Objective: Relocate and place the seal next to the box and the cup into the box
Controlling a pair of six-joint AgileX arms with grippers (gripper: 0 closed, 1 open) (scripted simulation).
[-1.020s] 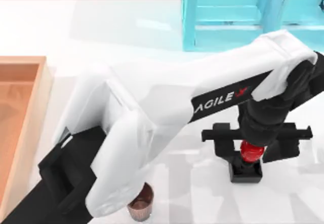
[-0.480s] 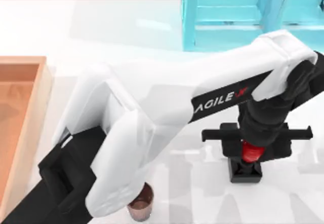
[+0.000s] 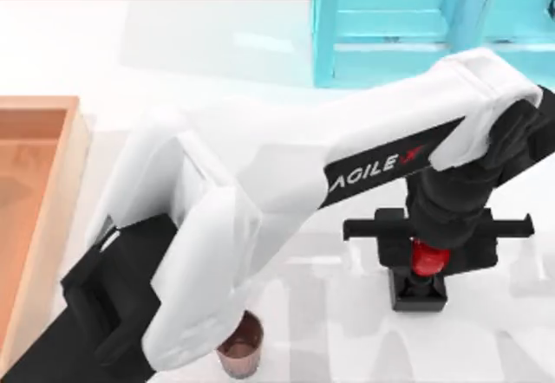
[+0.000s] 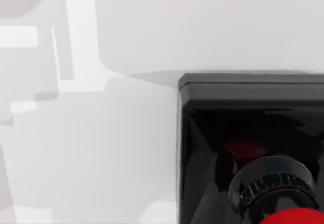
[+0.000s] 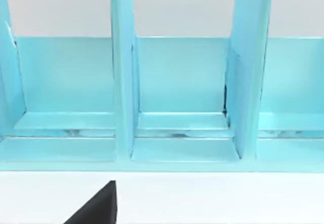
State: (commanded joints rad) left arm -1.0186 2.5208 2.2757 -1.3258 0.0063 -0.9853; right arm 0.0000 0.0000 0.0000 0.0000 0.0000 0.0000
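Observation:
The seal [image 3: 420,291] stands right of the table's middle, a black square block with a red round knob. My left gripper [image 3: 431,255] reaches down over it, and both black fingers press the knob from either side, so it is shut on the seal. The left wrist view shows the seal's black block [image 4: 243,107] close up, with the ribbed collar and red knob below it. The dark brown ribbed cup [image 3: 241,348] stands upright at the front edge, partly under my left arm's white link. The light-brown wooden box [image 3: 54,218] lies at the far left.
A translucent cyan shelf unit [image 3: 390,28] stands at the back right, just behind the left arm's wrist. The right wrist view faces the shelf unit's open compartments [image 5: 182,82]. White tabletop lies between the seal and the box.
The left gripper's fingers closed in onto the red knob. The seal has since shifted very slightly with the gripper.

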